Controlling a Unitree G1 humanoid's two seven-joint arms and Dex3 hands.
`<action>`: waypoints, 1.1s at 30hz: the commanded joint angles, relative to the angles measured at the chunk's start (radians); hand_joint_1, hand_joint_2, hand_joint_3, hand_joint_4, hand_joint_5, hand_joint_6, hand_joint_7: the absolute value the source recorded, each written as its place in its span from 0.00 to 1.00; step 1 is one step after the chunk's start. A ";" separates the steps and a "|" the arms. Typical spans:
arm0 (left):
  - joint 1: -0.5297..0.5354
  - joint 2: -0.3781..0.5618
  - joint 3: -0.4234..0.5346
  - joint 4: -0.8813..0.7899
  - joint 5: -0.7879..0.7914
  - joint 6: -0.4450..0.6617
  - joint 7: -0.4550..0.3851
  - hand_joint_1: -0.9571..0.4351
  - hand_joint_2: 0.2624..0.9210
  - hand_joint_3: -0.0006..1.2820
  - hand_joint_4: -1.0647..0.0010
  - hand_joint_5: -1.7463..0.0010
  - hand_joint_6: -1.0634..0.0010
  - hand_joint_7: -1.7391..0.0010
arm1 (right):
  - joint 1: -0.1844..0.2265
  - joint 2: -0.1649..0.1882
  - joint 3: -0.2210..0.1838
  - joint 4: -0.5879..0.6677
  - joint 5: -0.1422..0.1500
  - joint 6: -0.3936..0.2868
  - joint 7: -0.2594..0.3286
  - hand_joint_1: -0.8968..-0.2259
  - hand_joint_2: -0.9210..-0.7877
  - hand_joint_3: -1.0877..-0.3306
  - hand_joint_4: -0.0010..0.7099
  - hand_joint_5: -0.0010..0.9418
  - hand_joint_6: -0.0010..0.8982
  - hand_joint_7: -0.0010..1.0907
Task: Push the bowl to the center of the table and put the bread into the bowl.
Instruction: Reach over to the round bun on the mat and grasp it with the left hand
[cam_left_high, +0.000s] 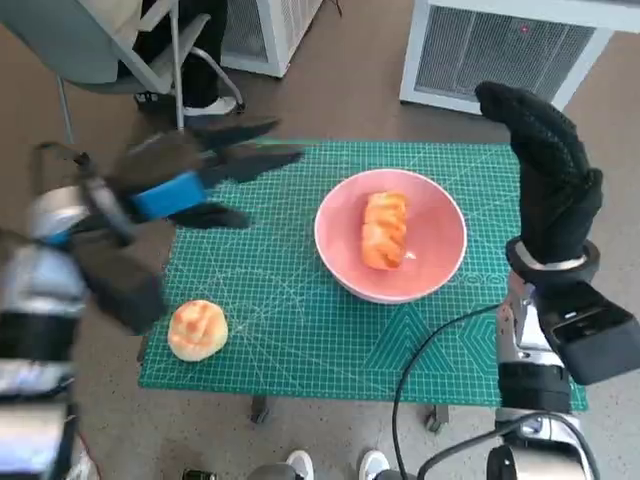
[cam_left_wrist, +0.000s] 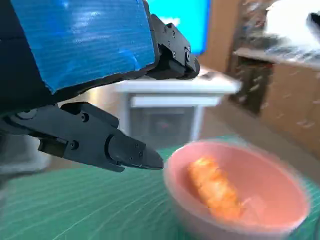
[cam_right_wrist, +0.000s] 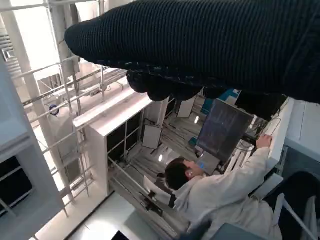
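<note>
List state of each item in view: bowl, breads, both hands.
pink bowl: upright near mat centre, holding one bread
long bread: lying inside the bowl
round bun: on the green mat, outside the bowl, untouched
left hand: open, empty, above the mat beside the bowl
right hand: raised beside the bowl, empty, fingers bent

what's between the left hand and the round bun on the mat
Nothing visible. The left hand hangs open above the mat, and the round bun lies alone near the mat's front left corner. The bowl, with a long bread in it, sits off to the right.
</note>
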 joint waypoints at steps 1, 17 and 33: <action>0.129 0.090 0.055 -0.137 -0.031 0.092 -0.053 0.53 0.92 0.01 0.66 0.98 0.57 0.96 | 0.010 0.000 0.006 0.016 -0.005 0.001 0.000 0.42 0.00 0.46 0.51 0.00 0.12 0.50; 0.438 0.146 0.166 -0.242 -0.104 0.115 -0.070 0.56 0.93 0.00 0.70 1.00 0.62 0.99 | -0.017 -0.003 0.013 0.054 0.014 0.003 0.019 0.40 0.00 0.46 0.50 0.00 0.11 0.50; 0.517 0.117 0.128 -0.174 -0.114 0.141 -0.108 0.57 0.96 0.01 0.73 1.00 0.67 1.00 | -0.021 -0.002 0.016 0.053 0.042 0.017 0.048 0.40 0.00 0.47 0.50 0.00 0.11 0.51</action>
